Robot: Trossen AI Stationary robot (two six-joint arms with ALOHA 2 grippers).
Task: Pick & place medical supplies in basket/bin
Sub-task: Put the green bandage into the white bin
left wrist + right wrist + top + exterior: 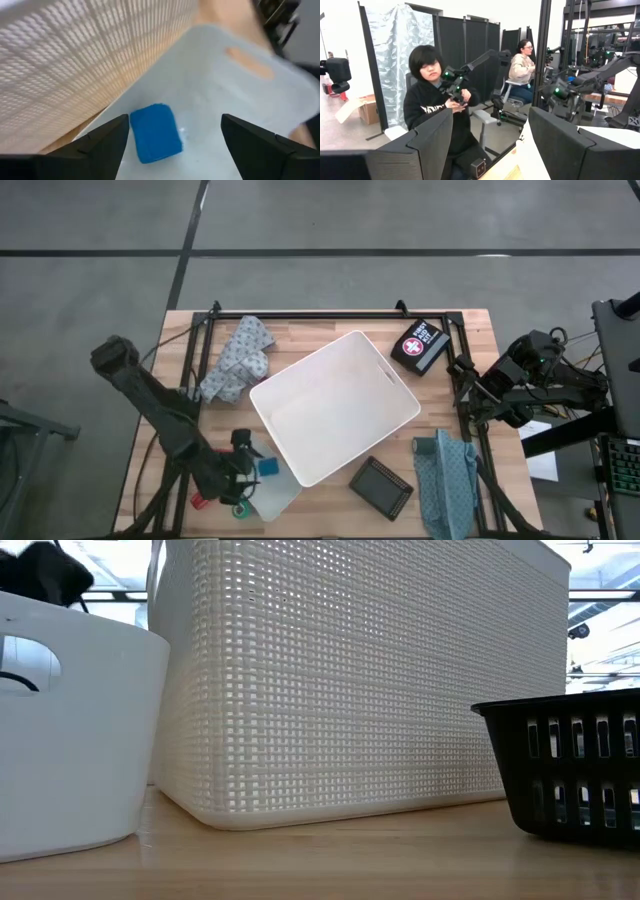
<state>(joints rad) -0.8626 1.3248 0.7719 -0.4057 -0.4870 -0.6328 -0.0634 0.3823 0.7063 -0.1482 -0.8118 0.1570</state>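
Note:
The large white bin [335, 405] stands tilted in the middle of the table; its woven wall fills the low view [360, 680]. A small blue block [156, 133] lies in a small white basket [240, 100] beside the bin's near left corner, also seen from above [268, 468]. My left gripper [175, 137] is open over the small basket, with the blue block near one finger and untouched. My right gripper [490, 145] is open and empty, raised at the table's right edge [480, 395].
An open black basket [381, 486] lies near the bin's near side. A black first-aid pouch with a red cross [419, 346] lies at the far right. Patterned cloths lie at the far left [237, 360] and near right [447, 480]. People sit in the room beyond [437, 105].

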